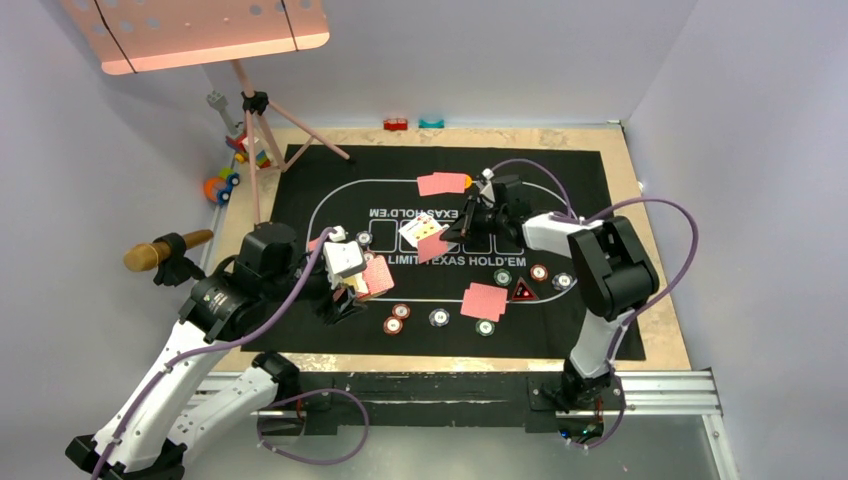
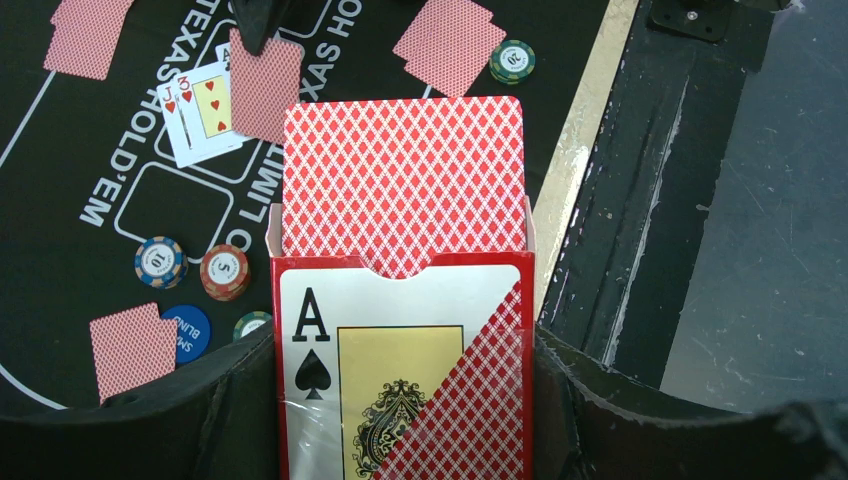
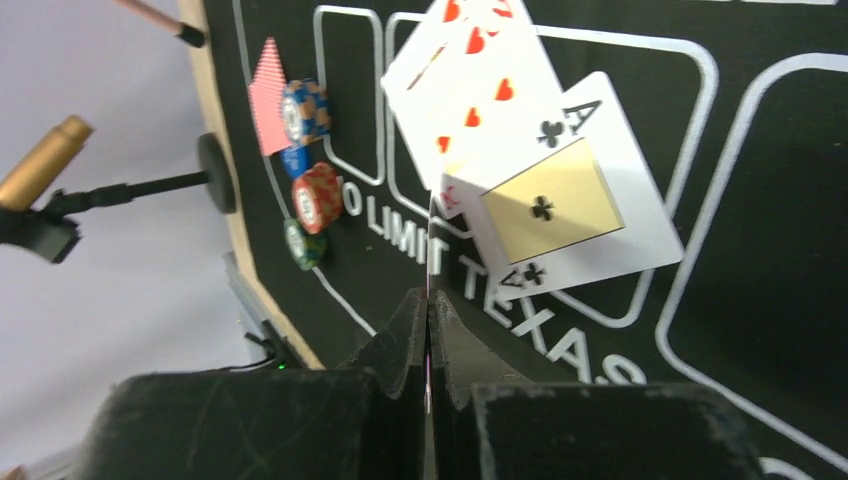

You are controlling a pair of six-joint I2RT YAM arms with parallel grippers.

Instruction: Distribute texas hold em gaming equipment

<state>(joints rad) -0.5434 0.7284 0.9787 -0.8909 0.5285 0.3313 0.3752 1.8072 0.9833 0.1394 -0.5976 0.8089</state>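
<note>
My left gripper (image 1: 348, 285) is shut on a red card box (image 2: 400, 380) with an ace of spades front. Red-backed cards (image 2: 402, 180) stick up out of it; it hangs over the mat's near-left part. My right gripper (image 3: 428, 310) is shut on one playing card (image 3: 430, 240), seen edge-on, above face-up cards (image 3: 560, 200) at the mat's centre (image 1: 418, 231). Red-backed card pairs (image 1: 443, 183) (image 1: 485, 300) lie on the mat. Poker chips (image 1: 503, 278) (image 1: 393, 325) and a triangular marker (image 1: 522, 291) lie near the front. A blue button (image 2: 187, 330) shows in the left wrist view.
The black Texas Hold'em mat (image 1: 600, 200) covers a wooden board. A tripod stand (image 1: 255, 105) with a pink tray rises at the back left, toy pieces (image 1: 222, 185) beside it. A gold-tipped microphone (image 1: 165, 250) stands left. Red (image 1: 396, 124) and teal (image 1: 431, 123) blocks sit at the back edge.
</note>
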